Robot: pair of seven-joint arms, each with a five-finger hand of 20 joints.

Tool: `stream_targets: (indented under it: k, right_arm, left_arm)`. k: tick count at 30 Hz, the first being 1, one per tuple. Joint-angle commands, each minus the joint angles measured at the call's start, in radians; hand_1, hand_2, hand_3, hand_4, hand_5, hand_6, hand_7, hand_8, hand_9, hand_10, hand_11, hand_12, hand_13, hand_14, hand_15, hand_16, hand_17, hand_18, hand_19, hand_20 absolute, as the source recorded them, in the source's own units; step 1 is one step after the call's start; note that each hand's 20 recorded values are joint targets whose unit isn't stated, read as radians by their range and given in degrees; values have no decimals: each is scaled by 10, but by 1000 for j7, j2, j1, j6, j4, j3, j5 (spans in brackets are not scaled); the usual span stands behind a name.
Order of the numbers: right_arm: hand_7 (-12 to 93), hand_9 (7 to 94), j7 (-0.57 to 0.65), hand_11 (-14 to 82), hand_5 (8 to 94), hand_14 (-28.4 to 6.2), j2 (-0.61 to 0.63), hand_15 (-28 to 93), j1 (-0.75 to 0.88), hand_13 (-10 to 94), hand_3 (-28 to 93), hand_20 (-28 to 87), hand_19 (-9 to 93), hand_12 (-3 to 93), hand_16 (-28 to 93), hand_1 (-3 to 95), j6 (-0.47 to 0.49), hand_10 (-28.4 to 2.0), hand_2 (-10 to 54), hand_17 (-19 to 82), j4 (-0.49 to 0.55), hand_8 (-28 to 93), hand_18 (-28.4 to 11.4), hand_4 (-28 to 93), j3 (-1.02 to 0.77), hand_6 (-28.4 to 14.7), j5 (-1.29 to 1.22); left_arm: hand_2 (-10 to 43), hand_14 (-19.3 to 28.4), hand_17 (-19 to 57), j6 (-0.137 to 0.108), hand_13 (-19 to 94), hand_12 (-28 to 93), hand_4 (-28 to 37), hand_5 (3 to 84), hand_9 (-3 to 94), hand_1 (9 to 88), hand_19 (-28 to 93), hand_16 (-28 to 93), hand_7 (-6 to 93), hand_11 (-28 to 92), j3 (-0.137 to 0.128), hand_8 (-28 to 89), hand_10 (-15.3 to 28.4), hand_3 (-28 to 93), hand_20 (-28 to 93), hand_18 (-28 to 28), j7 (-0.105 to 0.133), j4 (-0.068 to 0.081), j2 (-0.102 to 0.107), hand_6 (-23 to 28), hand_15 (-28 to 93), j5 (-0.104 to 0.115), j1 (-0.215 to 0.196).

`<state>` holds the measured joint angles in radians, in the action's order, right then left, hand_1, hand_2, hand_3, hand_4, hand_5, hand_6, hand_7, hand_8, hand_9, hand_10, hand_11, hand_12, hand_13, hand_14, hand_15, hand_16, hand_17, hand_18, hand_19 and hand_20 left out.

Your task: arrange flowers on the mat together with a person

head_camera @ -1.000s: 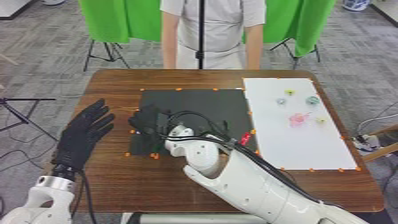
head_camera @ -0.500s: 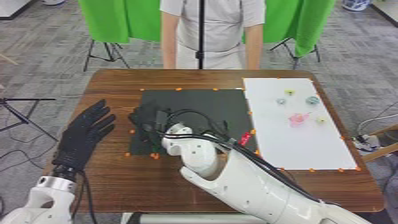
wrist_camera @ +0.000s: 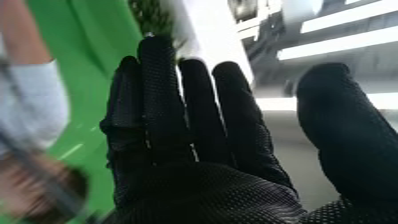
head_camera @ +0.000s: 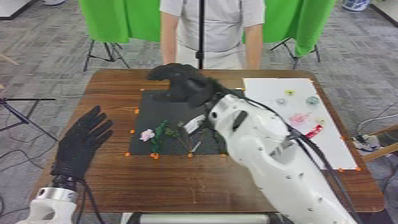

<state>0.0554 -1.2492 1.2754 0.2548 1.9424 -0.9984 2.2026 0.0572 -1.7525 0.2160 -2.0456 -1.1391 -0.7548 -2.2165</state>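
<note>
Right hand (head_camera: 185, 85) open over black mat's (head_camera: 158, 111) far edge

Fingers straight, thumb apart, nothing held. Left hand (head_camera: 80, 150): fingers straight, empty, table's (head_camera: 187, 175) left side. Pink flower (head_camera: 147, 134), green stems (head_camera: 158, 137): mat, near left. Small flowers (head_camera: 299, 118): white sheet (head_camera: 266, 91), right.

The white, rounded right arm (head_camera: 266, 165) is dotted with small dark recesses and lined with black cables (head_camera: 297, 134), marked by a red tag (head_camera: 314, 131). The left hand (head_camera: 78, 147) and the right hand (head_camera: 185, 84) are covered in black fabric, finely textured on the right.
</note>
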Motion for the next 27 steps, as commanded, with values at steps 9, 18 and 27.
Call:
stream_targets:
  k: [9,18,27]
  right_arm:
    - [114,280,26,29,285,-131,289,31,722,233,790,224,335,241,352,119,-38,-130,24,29,200,-73,-216,-234,-838,-38,-1007]
    - [99,300,47,36,314,-129,220,56,830,256,792,239,371,235,375,123,-62,-144,11,30,271,-66,-223,-237,-915,-60,-1040]
    - [110,303,27,48,316,-129,193,111,815,264,777,244,391,235,340,120,-72,-150,19,36,244,-67,-225,-248,-869,-58,-1048]
  left_arm:
    - [-35,134,-100,2,180,167,-282,276,213,248,412,32,194,153,16,-105,108,720,86,228,34,-27,-75,30,201,-9,-38]
    - [-40,135,-98,-4,184,169,-278,283,220,251,412,35,194,155,20,-105,109,718,85,228,32,-26,-88,31,201,-37,-48]
    - [-40,135,-99,4,184,169,-276,281,221,254,410,35,194,154,38,-104,109,715,84,225,25,-20,-86,30,200,-30,-38]
